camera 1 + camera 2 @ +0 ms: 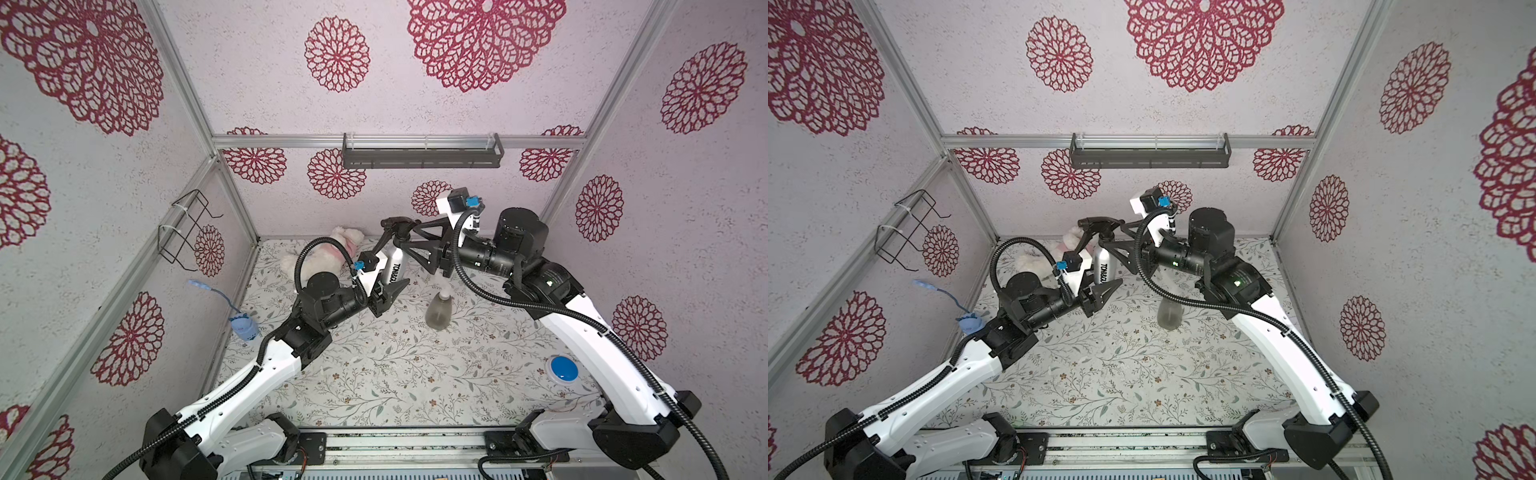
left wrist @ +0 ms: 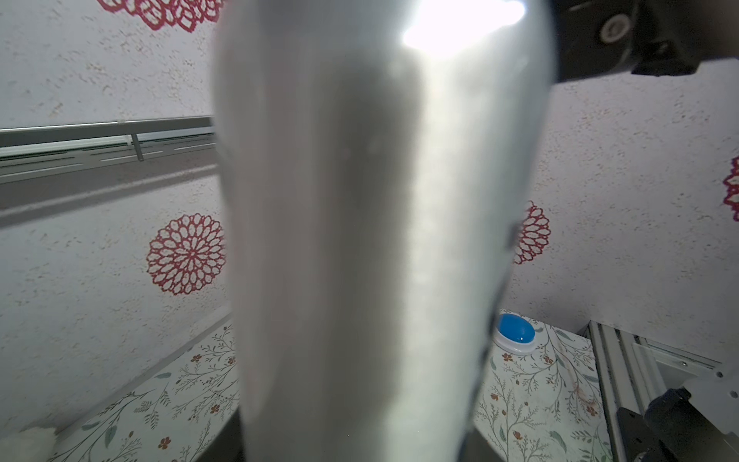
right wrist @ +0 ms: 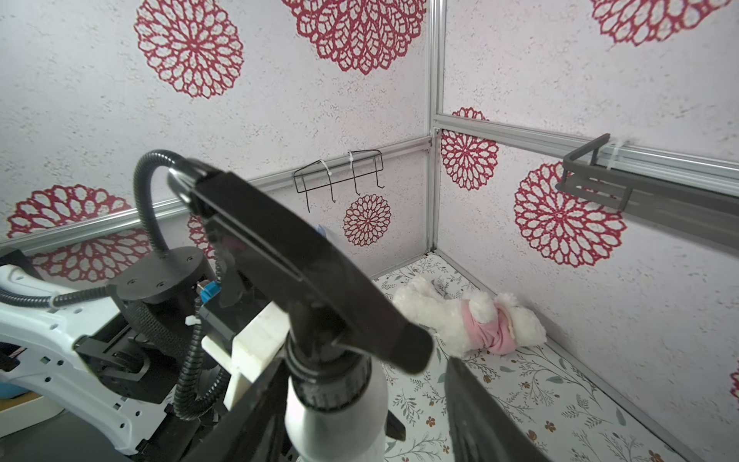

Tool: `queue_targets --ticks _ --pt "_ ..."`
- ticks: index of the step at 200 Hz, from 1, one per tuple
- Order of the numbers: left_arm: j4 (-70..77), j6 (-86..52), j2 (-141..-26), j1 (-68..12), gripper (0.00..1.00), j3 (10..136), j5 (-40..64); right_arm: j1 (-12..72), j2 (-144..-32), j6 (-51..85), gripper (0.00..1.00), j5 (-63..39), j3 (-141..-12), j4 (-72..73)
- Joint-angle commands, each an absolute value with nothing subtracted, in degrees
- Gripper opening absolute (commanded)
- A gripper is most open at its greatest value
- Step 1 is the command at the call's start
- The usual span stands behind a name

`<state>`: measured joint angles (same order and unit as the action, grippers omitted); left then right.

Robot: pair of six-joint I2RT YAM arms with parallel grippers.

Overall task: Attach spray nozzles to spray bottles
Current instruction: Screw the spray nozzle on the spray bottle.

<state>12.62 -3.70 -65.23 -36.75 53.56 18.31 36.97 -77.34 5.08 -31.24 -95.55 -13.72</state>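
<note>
Two arms met above the far middle of the floral table (image 1: pixel 374 374). The left gripper (image 1: pixel 388 291) was closed on the lower body of the silver bottle (image 1: pixel 395 266), holding it upright off the table; in the left wrist view the bottle (image 2: pixel 360 240) filled the middle of the picture, blurred. The black nozzle (image 1: pixel 397 224) sat on the neck of this bottle, its collar (image 3: pixel 332 380) around the bottle's top in the right wrist view. The right gripper (image 1: pixel 409 241) reached in level from the right, its two fingers either side of the collar. Fingers (image 3: pixel 492 420) stood part way open; whether they pressed on the collar could not be told.

The grey-brown bottle (image 1: pixel 438 311) stood upright on the table, below the right arm's wrist and apart from both grippers, with a whitish nozzle (image 1: pixel 444 291) at its top. How firmly that one was seated could not be told.

Other items noted: a white plush toy (image 3: pixel 472 320) lying by the back wall, a blue button (image 1: pixel 563 368) near the right edge, a pale blue item (image 1: pixel 243 326) at the left wall, a wire rack (image 1: pixel 187 232) and a grey shelf (image 1: pixel 422 153) fixed to the walls.
</note>
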Motion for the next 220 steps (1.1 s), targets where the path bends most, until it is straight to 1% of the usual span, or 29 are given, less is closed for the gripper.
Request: queue_targets --ticks 1,47,73,107,121,154,187,203,220 --pt "13.56 -4.32 -64.78 -36.21 0.00 54.38 20.56 36.31 -77.92 5.45 0.57 -37.75 -99.24 -11.06" --pt "13.30 -4.18 -64.69 -36.13 0.00 54.58 20.92 36.30 -80.16 5.48 0.40 -40.69 -101.80 -13.27" --pt "12.96 -4.00 -64.73 -36.04 0.00 54.83 21.08 36.30 -80.04 5.58 0.37 -40.79 -101.41 -13.61" --pt "13.17 -3.87 -64.21 -35.95 0.00 54.69 20.83 36.30 -78.56 5.66 0.36 -39.12 -98.72 -12.56" --pt "13.20 -3.93 -64.07 -35.95 0.00 54.67 20.74 36.30 -77.84 6.12 0.32 -38.28 -97.38 -11.60" --pt "13.51 -4.18 -63.89 -35.87 0.00 54.49 20.65 36.30 -76.16 7.58 0.28 -37.66 -94.10 -8.39" --pt "16.54 -6.20 -64.08 -35.70 0.00 53.98 19.23 36.76 -72.87 11.11 0.23 -32.04 -86.01 0.84" --pt "18.11 -7.10 -64.48 -35.68 0.00 53.92 17.41 38.59 -71.42 12.02 0.22 -25.39 -80.94 5.95" --pt "18.74 -7.39 -65.23 -35.68 0.00 54.61 15.66 41.94 -70.69 11.30 0.21 -16.12 -76.95 9.89"
